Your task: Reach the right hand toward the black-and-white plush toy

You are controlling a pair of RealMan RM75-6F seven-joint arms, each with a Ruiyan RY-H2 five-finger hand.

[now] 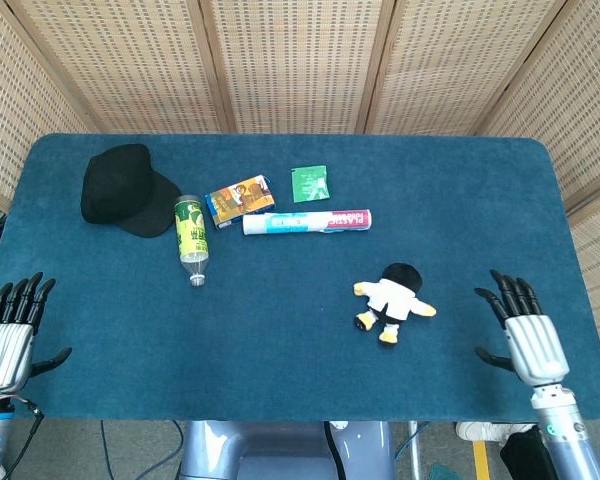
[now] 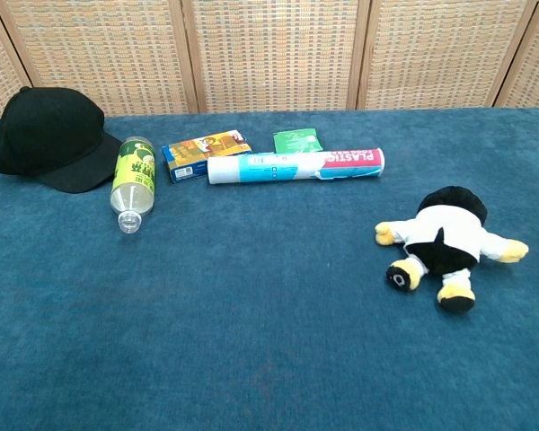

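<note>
Over at the table's near right corner, the right hand (image 1: 525,335) hovers flat, fingers spread wide, nothing in it, well apart from the plush toy (image 1: 394,301), which lies belly-down at the hand's ten o'clock, right of centre. That splay looks ready for a grasp. The left hand (image 1: 10,335) rests open at the near left edge, out of the way, I'd say.

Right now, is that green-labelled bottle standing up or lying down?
Lying down. The bottle rests on its side on the blue table, its cap end pointing toward the near edge.
</note>
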